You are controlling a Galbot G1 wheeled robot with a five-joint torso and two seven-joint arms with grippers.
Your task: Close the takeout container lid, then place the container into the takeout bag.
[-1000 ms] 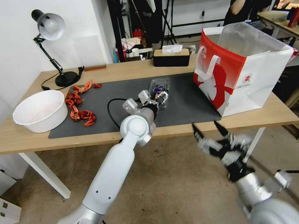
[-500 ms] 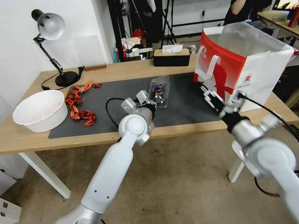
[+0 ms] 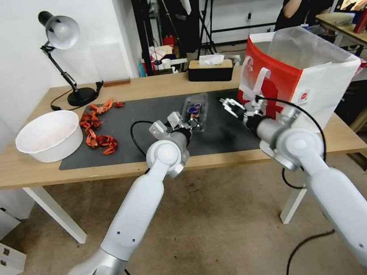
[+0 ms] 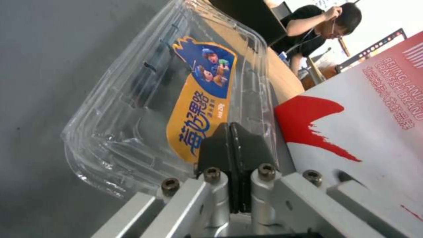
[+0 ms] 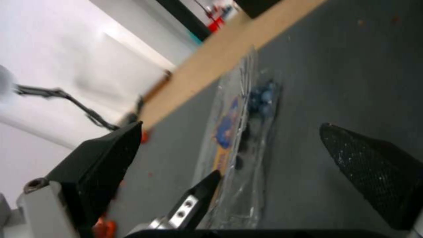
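The takeout container (image 3: 196, 111) lies on the dark mat (image 3: 118, 153) with blueberries (image 5: 262, 96) inside. Its clear lid (image 4: 176, 99), bearing a yellow-and-blue label, lies closed over it. My left gripper (image 3: 189, 125) is shut on the lid's near edge, the black fingers (image 4: 220, 145) pressed together over the rim. My right gripper (image 3: 228, 103) hovers open just right of the container, close to the takeout bag (image 3: 302, 81). In the right wrist view the container (image 5: 247, 138) sits between the right gripper's (image 5: 231, 127) spread fingers, a little ahead of them. The bag (image 4: 365, 115) stands open at the mat's right end.
A large white bowl (image 3: 48, 136) sits at the table's left, with red crayfish pieces (image 3: 94, 131) beside it. A desk lamp (image 3: 62, 36) and a black tissue box (image 3: 210, 70) stand along the back. The table's front edge runs just beneath both wrists.
My right arm moved in from in front of the table and reached over the mat toward the container. My left gripper closed on the lid's near edge.
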